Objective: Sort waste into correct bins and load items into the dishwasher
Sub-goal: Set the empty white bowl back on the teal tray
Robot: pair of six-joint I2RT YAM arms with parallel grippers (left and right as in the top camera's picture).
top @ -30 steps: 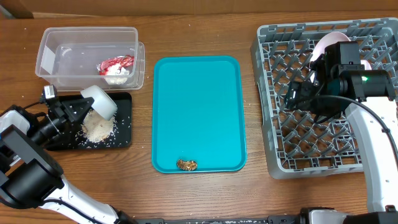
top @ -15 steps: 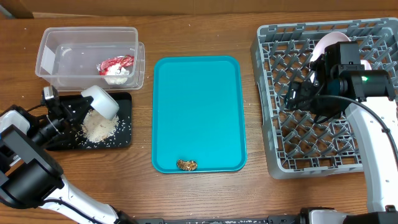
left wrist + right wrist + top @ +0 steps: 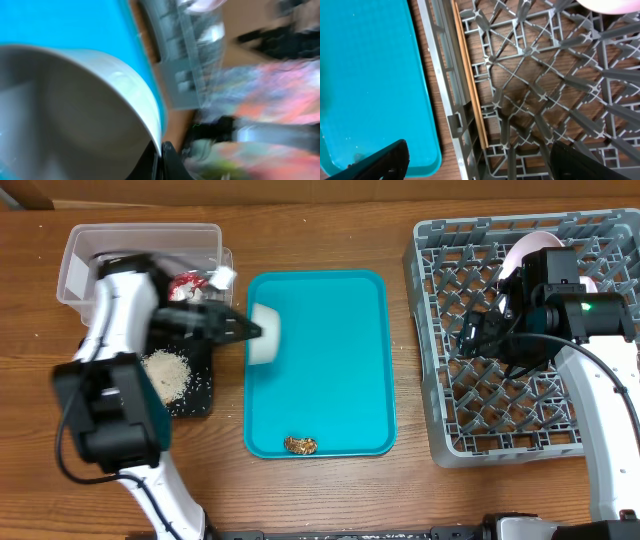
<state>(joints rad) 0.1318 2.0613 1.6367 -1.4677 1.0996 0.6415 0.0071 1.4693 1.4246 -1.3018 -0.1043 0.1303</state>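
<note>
White bowl clamped in left gripper above teal tray's left edge, right gripper with fingers spread apart over grey rack, chopsticks lying along its left wall, rice on black tray.

Tub far left, wrapper inside; crumbs on bin near of it; tray centre, lump at near edge, bowl above left edge; rack right.
</note>
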